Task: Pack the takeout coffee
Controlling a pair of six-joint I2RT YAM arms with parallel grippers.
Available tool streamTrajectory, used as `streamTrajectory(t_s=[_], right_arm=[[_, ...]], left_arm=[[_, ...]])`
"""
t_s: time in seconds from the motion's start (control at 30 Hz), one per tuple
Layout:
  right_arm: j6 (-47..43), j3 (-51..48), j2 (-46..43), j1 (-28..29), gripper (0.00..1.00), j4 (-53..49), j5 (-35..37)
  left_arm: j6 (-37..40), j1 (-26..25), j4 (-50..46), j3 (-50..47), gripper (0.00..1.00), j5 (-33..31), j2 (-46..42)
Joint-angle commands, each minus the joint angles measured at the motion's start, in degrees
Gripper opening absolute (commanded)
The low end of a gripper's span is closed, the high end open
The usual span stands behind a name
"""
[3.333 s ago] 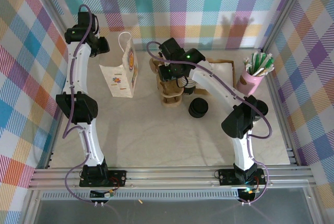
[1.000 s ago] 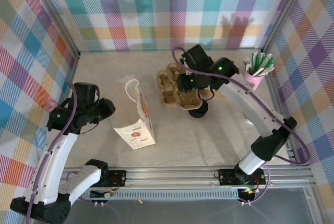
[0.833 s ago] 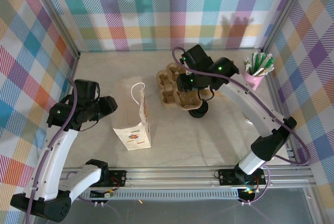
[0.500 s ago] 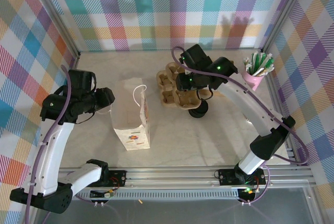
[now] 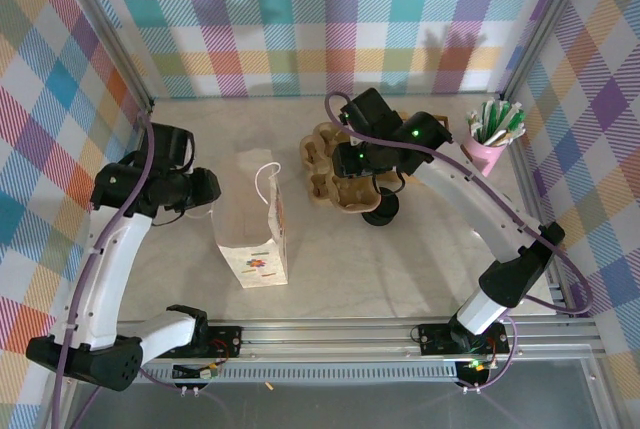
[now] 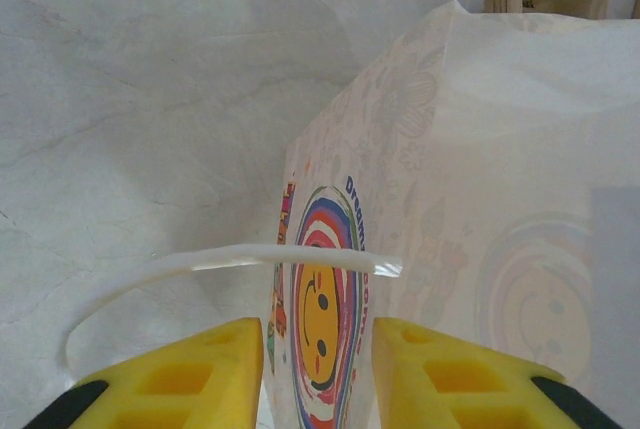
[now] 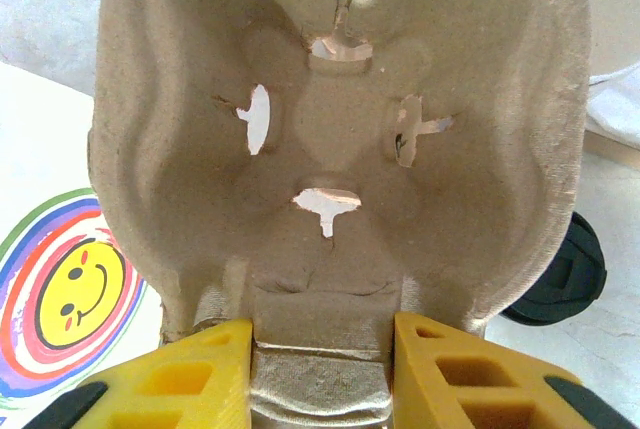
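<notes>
Brings the paper bag (image 5: 255, 254) from the back left toward the near edge and squares it upright (askew a second ago). Pulls the left arm back, left gripper (image 6: 318, 334) now at the bag's handle side. Swings the right elbow outward; nudges the pulp cup carrier (image 7: 330, 119) in the right gripper (image 7: 320, 334) slightly leftward.

One paper bag (image 5: 255, 234), one pulp carrier (image 5: 322, 164), one pink cup (image 5: 478, 157), one black lid stack (image 5: 380, 214).
</notes>
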Motion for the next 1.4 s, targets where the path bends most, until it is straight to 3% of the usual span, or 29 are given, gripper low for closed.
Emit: streamTrajectory(t_s=[0.0, 0.2, 0.37, 0.67, 0.87, 1.37], right_arm=[[1.1, 1.4, -1.4, 0.5, 0.35, -1.5, 0.4], [1.0, 0.8, -2.2, 0.6, 0.35, -2.0, 0.7], [1.0, 1.0, -2.2, 0.5, 0.35, -2.0, 0.6], [0.4, 2.3, -1.6, 0.6, 0.35, -2.0, 0.2], [0.1, 2.0, -1.4, 0.6, 0.35, -1.8, -0.6], [0.0, 0.9, -1.1, 0.5, 0.35, -1.2, -1.9]], left_arm=[[1.3, -0.4, -0.5, 0.7, 0.31, 1.4, 0.8], [1.3, -0.4, -1.2, 0.9, 0.27, 1.6, 2.2], [1.4, -0.4, -2.5, 2.7, 0.35, 1.8, 1.6], [1.4, -0.4, -6.6, 8.2, 0.37, 2.0, 1.1], [1.4, -0.4, -6.0, 5.8, 0.44, 4.0, 1.5], [1.9, -0.4, -4.4, 2.0, 0.4, 8.0, 2.4]])
